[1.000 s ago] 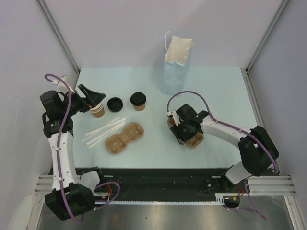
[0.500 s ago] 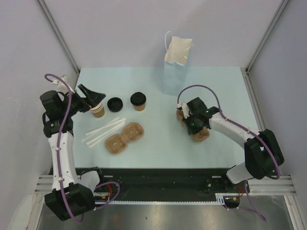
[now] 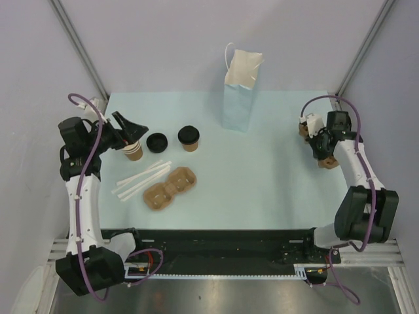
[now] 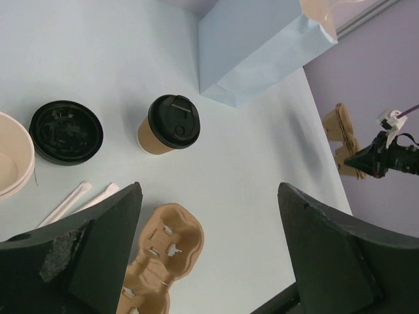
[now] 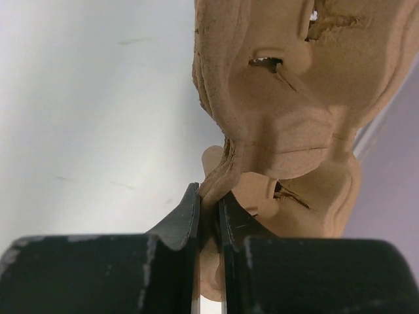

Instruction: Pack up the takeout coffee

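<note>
The right gripper [image 5: 209, 196] is pinched nearly shut on the thin rim of a pulp carrier [image 5: 288, 98], the two fingers pressing the edge flat between them. This held carrier hangs tilted off the fingers at the far right of the table [image 3: 275, 176], close to the right wall.

The left gripper [image 4: 209, 191] stands wide, holding nothing. It hovers at the table's left side, right above a stack of cups [image 3: 134, 151]. Between its spread fingers the wrist view looks out across the table.

The coffee [image 3: 189, 138] stands upright with its lid on, left of the table's middle and clear of both grippers. A loose lid [image 3: 156, 142] lies just beside it on the left, between it and the cups. Near the front from these, some straws [image 3: 140, 178] lie slanted, and a second carrier [image 3: 170, 188] lies flat beside them. The bag [image 3: 240, 98] stands upright at the back, right of the coffee and apart from it.
</note>
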